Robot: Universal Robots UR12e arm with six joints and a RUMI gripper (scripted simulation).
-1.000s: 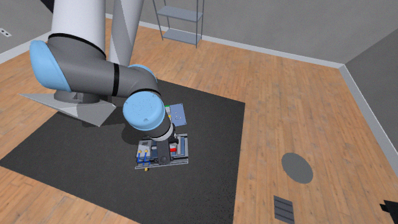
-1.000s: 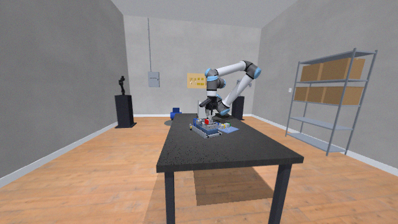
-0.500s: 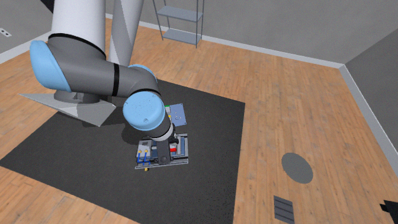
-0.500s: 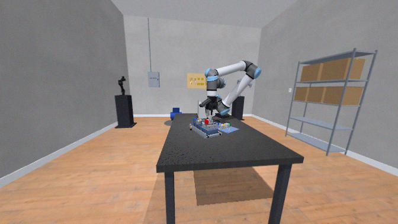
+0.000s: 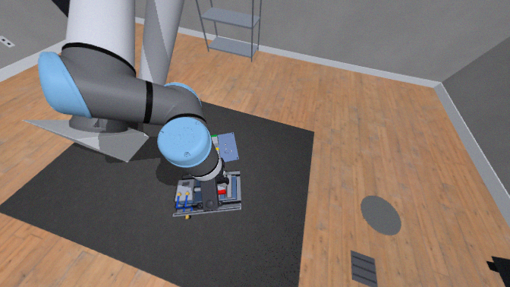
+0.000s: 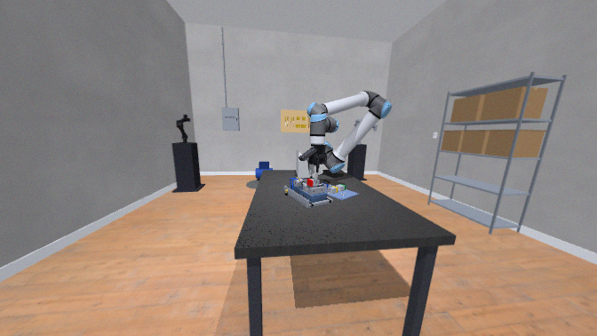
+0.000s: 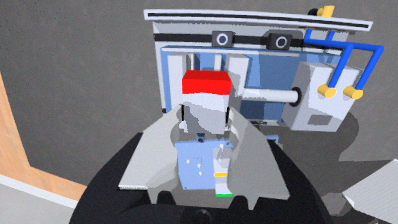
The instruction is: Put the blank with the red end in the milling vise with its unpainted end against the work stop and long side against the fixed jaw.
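My gripper (image 7: 205,106) is shut on the grey blank with the red end (image 7: 205,95). The red end points away from the camera, toward the vise's far rail. The blank hangs over the milling vise (image 7: 255,75), above the low bars (image 7: 204,62) between the jaws. The jaw block with blue hoses and yellow fittings (image 7: 325,95) stands to the right, its rod (image 7: 265,95) reaching toward the blank. In the top view the red end (image 5: 221,192) shows beside the wrist over the vise (image 5: 208,197). In the exterior view it (image 6: 310,181) sits just above the vise (image 6: 308,192).
A light blue plate (image 7: 200,167) lies under the gripper, with a blank with yellow and green bands (image 7: 221,172) on it. In the top view the plate (image 5: 228,146) lies beyond the vise. A grey slab (image 7: 372,192) shows at the lower right of the wrist view.
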